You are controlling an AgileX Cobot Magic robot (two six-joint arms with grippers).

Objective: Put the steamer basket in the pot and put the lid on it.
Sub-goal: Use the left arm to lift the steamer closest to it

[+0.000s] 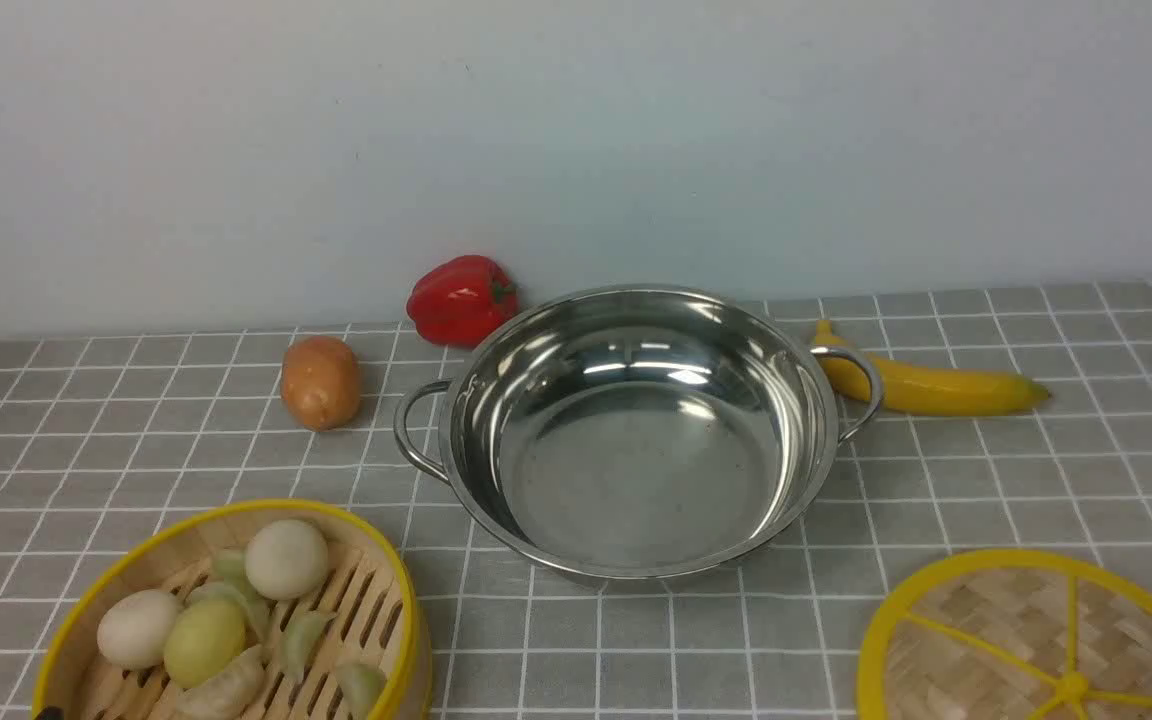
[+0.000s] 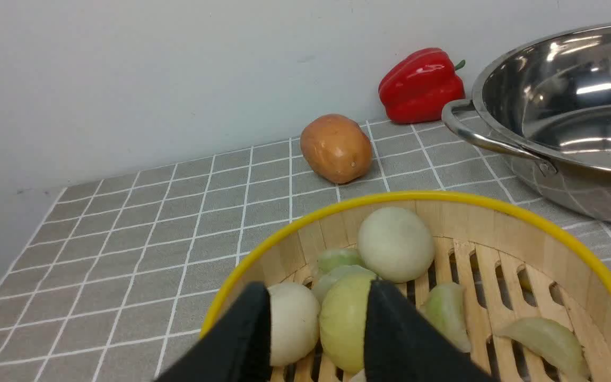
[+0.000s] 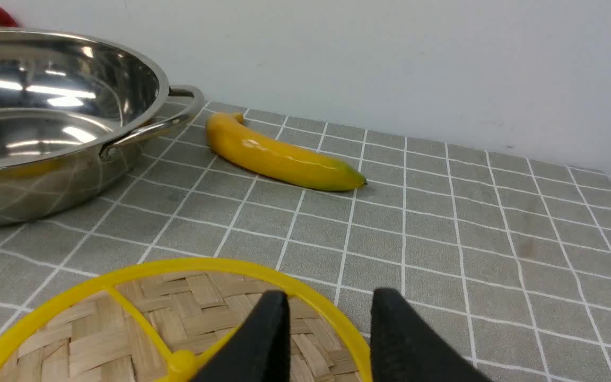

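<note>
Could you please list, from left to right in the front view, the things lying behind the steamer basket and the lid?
potato → red pepper → pot → banana

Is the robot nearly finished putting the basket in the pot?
Not yet; nothing is done. The pot is empty. The steamer basket, holding food, sits on the table, and the lid lies flat nearby. The left gripper is open by the basket, the right gripper open by the lid. Both moves remain.
</note>
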